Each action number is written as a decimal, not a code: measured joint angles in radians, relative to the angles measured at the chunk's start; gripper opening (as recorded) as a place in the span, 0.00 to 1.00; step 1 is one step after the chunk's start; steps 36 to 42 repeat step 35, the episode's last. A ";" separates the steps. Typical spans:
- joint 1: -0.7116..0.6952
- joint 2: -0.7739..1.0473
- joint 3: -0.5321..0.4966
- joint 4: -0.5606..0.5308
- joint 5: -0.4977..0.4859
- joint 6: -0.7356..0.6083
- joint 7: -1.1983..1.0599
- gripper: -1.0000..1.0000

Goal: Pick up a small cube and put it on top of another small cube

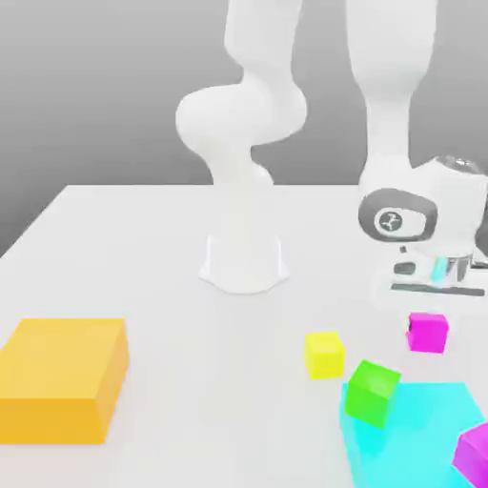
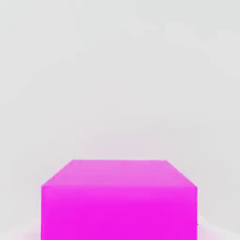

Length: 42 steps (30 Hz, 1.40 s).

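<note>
A small magenta cube [image 1: 428,333] rests on the white table at the exterior view's right, directly under my hand. My gripper [image 1: 429,303] is above it and not shut on it. In the hand view the same magenta cube [image 2: 119,199] appears very close, centred under the hand. A small yellow cube [image 1: 324,354] stands to the exterior view's left of it. A small green cube [image 1: 372,392] sits on top of a cyan block. Another small purple cube [image 1: 474,453] sits on the cyan block near the frame's edge.
A large cyan block [image 1: 419,443] lies at the front right of the exterior view. A large orange block [image 1: 62,379] lies at the front left. The arm's white base [image 1: 244,262] stands mid-table behind them.
</note>
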 joint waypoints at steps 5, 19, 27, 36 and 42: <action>-0.071 -0.174 0.144 -0.035 0.321 -0.123 -0.228 0.00; -0.166 -0.061 -0.021 0.398 0.333 -0.453 0.164 0.00; -0.227 0.009 -0.138 0.654 0.361 -0.626 0.384 0.00; -0.227 0.113 -0.162 0.659 0.339 -0.526 0.425 1.00; -0.227 0.113 -0.162 0.659 0.339 -0.526 0.425 1.00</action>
